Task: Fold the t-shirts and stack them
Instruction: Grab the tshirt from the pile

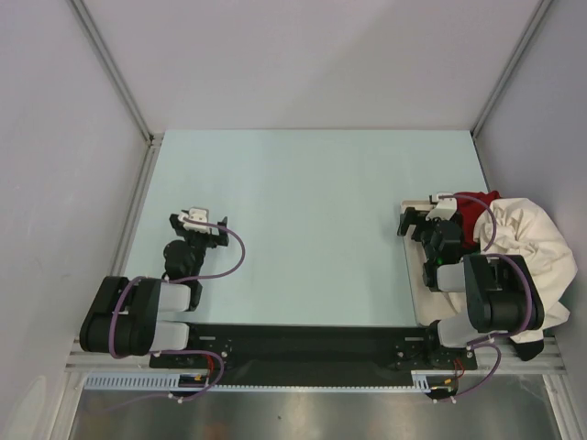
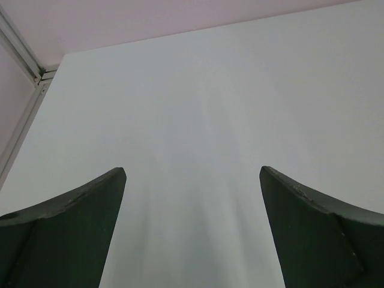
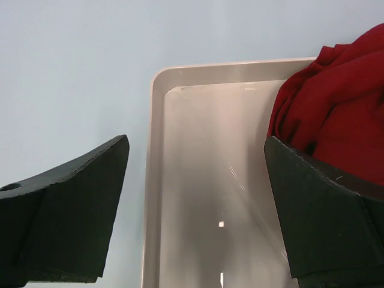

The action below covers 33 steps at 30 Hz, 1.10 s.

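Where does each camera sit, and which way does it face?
Top: above and behind, facing down on table; left arm, right arm show.
Left wrist: faces across table to far-left corner; open left gripper shows.
Right wrist: faces down on tray, red shirt; open right gripper shows.
Shared: top and right wrist, red shirt.

A pale blue-green flat table (image 1: 303, 220) lay within white panel walls (image 1: 55, 137); a shallow cream plastic tray (image 3: 153, 180) with rounded corners sat near its right edge.
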Motion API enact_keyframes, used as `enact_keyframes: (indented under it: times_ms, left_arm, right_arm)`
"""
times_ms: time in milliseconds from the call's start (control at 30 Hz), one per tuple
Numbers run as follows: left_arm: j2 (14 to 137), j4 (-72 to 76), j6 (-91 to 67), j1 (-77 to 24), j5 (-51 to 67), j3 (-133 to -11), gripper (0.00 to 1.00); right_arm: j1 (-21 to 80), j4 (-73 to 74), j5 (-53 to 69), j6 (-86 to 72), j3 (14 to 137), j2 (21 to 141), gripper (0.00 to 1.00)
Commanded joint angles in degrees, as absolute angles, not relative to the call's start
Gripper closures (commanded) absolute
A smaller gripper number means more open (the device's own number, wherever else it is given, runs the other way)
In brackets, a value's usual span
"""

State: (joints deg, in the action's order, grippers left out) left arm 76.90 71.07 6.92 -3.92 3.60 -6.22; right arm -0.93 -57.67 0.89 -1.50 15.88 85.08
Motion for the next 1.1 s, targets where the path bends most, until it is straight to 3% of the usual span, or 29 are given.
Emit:
enact_keyframes:
  times_ms: [0, 100, 233, 433, 467, 500, 533, 633, 767, 933, 1067]
  left_arm:
    - [76.82, 73.48, 5.62, -3.43, 4.13, -7.03, 0.0]
    - [76.73, 73.13, 5.62, -3.34, 4.13, -7.03, 0.0]
    - [76.03, 69.9, 6.32, -3.34, 6.66, -8.08, 0.0]
    - [73.57, 63.49, 5.97, -1.85, 11.59, -10.62, 0.0]
    - [69.47, 54.41, 7.19, -1.76, 14.99, -14.12, 0.0]
    - [68.74, 43.35, 8.43, -1.76, 18.51, -25.98, 0.0]
    - [69.08, 24.36, 8.18, -1.76, 22.63, -32.19, 0.0]
    - [72.5, 12.17, 9.22, -2.63, 22.33, -44.34, 0.0]
    - [74.87, -4.88, 12.04, -6.23, 19.17, -56.31, 0.0]
    - [76.03, -24.13, 15.99, -10.02, 20.21, -69.23, 0.0]
    - [75.67, -30.66, 18.8, -10.46, 23.64, -72.51, 0.0]
  right_arm:
    - [-0.97, -60.37, 0.26, -1.49, 16.17, 84.64, 0.0]
    - [-0.62, -51.1, 0.09, -1.15, 19.76, 79.47, 0.0]
    - [-0.18, -27.5, -1.86, -5.77, 27.85, 69.19, 0.0]
    - [-0.18, 10.27, -6.12, -14.13, 50.86, 61.17, 0.09]
    - [-0.18, 14.63, -8.24, -15.11, 53.24, 60.56, 0.09]
    - [-0.18, 18.59, -10.61, -15.99, 55.7, 59.95, 0.11]
    - [-0.18, 25.94, -15.86, -16.78, 58.94, 59.42, 0.12]
    - [-0.18, 37.65, -25.19, -20.39, 63.0, 56.35, 0.09]
    - [-2.54, 45.16, -29.27, -21.8, 63.64, 52.56, 0.0]
    - [-15.42, 46.06, -21.12, -18.38, 60.65, 52.47, 0.0]
    - [-19.77, 45.0, -18.55, -18.11, 60.55, 57.29, 0.02]
